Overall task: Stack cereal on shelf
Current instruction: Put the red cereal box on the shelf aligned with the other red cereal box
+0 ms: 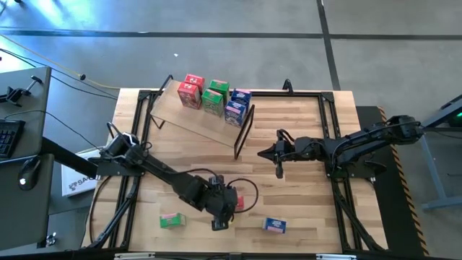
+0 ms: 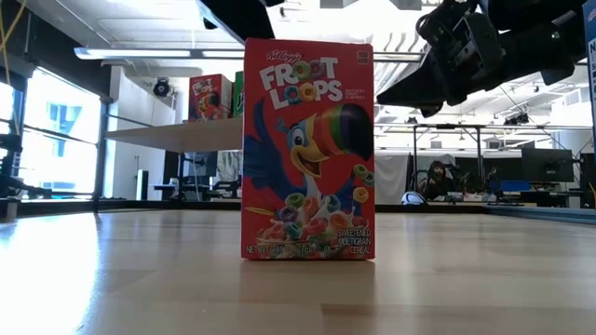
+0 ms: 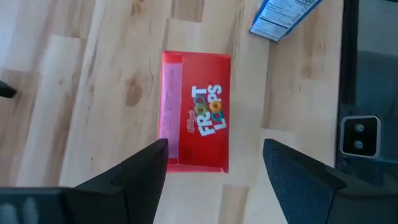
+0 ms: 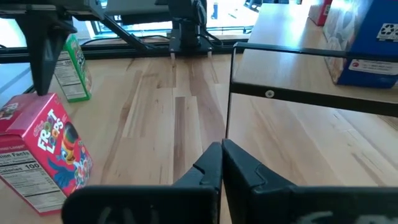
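A red cereal box stands upright on its bottom on the slatted table, near the front middle. My left gripper hovers over it, open and slanting down, one finger on either side of the box's top; neither touches it. A green box and a blue box lie on the table near the front edge. The tilted plywood shelf at the back carries two red, two green and two blue boxes. My right gripper waits shut beside the shelf's black frame.
The shelf's black frame end stands close in front of my right gripper. A black rail frame runs round the tabletop. Bare wood lies between the shelf and the front boxes.
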